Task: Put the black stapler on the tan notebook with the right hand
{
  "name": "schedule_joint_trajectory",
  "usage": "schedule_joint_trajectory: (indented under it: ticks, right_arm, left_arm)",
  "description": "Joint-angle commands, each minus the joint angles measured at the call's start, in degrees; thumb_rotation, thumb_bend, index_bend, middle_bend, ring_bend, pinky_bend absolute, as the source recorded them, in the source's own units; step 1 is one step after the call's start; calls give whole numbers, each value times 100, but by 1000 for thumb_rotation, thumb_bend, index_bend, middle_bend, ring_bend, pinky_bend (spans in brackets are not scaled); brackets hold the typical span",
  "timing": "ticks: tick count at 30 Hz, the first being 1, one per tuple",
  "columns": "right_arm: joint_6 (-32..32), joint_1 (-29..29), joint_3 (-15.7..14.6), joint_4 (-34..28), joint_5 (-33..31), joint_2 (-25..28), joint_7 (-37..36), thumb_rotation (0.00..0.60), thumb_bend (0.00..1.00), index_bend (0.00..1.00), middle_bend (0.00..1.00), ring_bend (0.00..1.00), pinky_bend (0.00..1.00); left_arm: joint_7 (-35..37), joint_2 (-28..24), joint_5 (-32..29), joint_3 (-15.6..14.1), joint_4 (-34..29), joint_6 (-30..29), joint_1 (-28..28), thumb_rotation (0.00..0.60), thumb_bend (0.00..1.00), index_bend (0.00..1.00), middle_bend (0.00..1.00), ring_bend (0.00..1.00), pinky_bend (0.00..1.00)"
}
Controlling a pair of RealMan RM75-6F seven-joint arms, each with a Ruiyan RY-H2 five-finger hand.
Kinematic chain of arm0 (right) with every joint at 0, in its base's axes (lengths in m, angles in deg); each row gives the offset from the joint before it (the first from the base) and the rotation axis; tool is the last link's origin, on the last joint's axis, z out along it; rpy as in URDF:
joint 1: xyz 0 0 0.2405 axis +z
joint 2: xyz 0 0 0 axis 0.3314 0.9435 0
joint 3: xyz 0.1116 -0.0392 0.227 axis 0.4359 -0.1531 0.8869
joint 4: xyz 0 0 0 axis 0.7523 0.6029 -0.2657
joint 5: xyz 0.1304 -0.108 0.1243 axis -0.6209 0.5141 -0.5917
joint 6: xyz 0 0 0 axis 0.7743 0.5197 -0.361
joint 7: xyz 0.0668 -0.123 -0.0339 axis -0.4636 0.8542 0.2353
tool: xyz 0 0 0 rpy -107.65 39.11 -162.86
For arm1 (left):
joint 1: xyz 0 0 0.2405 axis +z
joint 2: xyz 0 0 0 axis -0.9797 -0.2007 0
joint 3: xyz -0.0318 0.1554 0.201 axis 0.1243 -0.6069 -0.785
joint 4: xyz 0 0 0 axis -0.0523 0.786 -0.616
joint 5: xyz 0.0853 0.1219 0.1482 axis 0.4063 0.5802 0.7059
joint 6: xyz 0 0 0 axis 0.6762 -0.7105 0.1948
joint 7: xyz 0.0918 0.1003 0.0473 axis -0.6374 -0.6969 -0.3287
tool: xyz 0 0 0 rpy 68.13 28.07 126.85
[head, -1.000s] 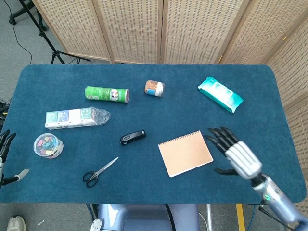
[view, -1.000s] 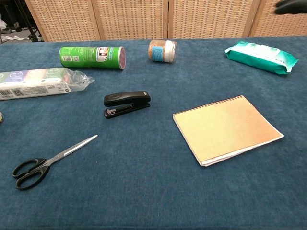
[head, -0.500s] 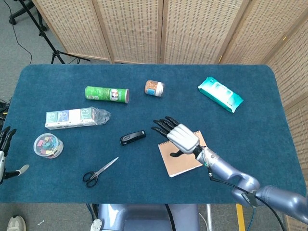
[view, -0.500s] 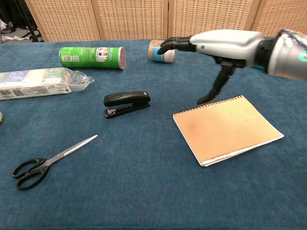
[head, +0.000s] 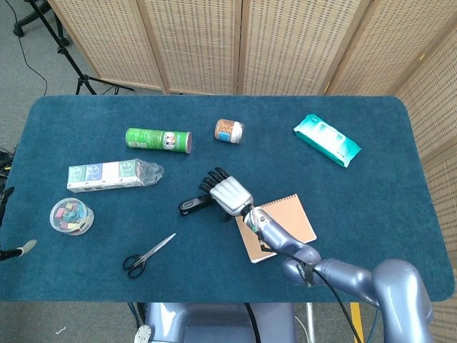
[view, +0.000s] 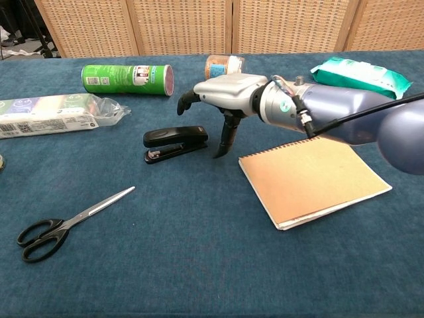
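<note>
Stapler black, lies flat on table near the middle, a bit toward the front edge, untouched. My right hand hovers just above and beside its right end, fingers apart and curled slightly down, thumb hanging toward the cloth, holding nothing. No contact with the stapler as far as chest view shows.

Tan notebook sits just right of the stapler, flat, spiral edge toward the back, my forearm crossing over its back corner. Nothing on it.

Progress: reach about done, grasp not yet made. Left to do: close on stapler, lift, carry right, set it on notebook.

My left hand barely shows off the table's left edge in head view; its fingers are spread.

Outward: scissors near front-left, green can on its side toward back-left, wrapped box pack at left edge, small jar back-middle, teal wipes pack back-right, clear tub of clips at left edge.
</note>
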Motion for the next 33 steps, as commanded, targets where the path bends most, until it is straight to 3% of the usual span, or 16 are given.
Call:
schedule_joint_trajectory:
  ticks: [1, 10, 14, 20, 26, 33]
  right_arm:
    - [-40, 118, 1, 208, -192, -216, 59, 600, 164, 268, 235, 123, 39]
    - [133, 305, 100, 781, -368, -688, -232, 600, 415, 402, 384, 206, 39]
    - [282, 372, 114, 1100, -290, -872, -491, 600, 460, 477, 461, 242, 39]
    - [526, 319, 9, 1084, -73, -810, -793, 600, 517, 497, 480, 246, 39]
    - [1005, 98, -71, 302, 238, -163, -871, 600, 568, 502, 486, 246, 39]
    - [1840, -761, -755, -1389, 880, 1491, -515, 600, 568, 502, 486, 246, 39]
  left_arm:
    - [36, -17, -24, 11, 10, 15, 0, 600, 0, 0, 0, 0, 0]
    - [102, -34, -82, 25, 25, 78, -18, 600, 0, 0, 0, 0, 0]
    - [98, -39, -106, 26, 21, 95, -20, 600, 0, 0, 0, 0, 0]
    - [112, -46, -114, 26, 31, 111, -25, 600, 0, 0, 0, 0, 0]
    - [129, -60, -75, 7, 24, 134, -36, 600, 0, 0, 0, 0, 0]
    - [77, -47, 93, -82, -7, 102, -24, 600, 0, 0, 0, 0, 0]
